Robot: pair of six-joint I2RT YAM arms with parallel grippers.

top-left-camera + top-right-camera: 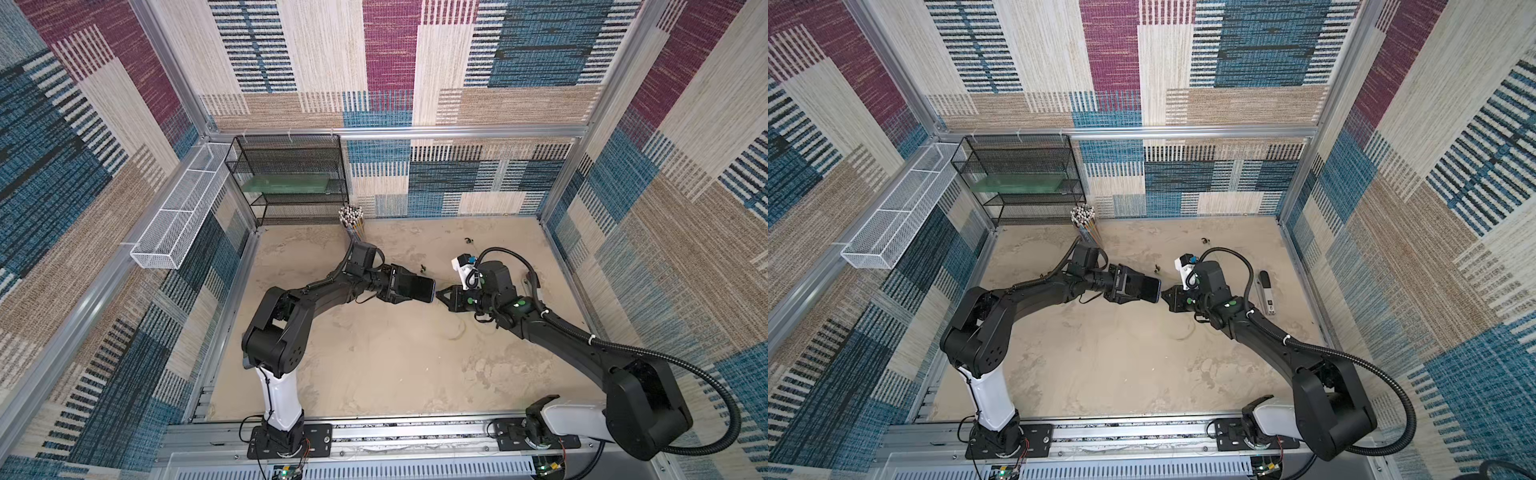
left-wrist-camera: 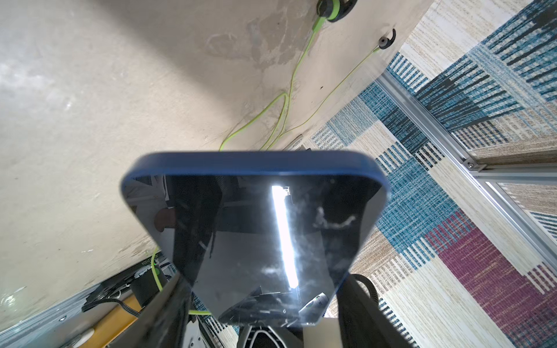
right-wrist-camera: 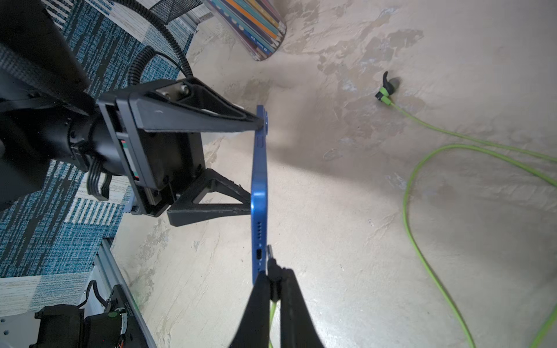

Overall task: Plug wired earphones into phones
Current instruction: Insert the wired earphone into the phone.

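Right wrist view, right gripper (image 3: 273, 280) pinched tight on the black plug (image 3: 270, 256), plug tip just beside the phone (image 3: 259, 186) port, not inserted, left gripper (image 3: 256, 167) clamping the phone's long edges, green cable (image 3: 410, 211) trailing across the table (image 3: 331, 301), phone (image 1: 419, 289) mid-frame in both top views.

Nothing legible; small print on the pencils (image 3: 254, 25) is too blurred

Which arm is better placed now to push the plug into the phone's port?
Right: the right end effector pinches the plug just beside the port on the phone, which the left end effector holds.
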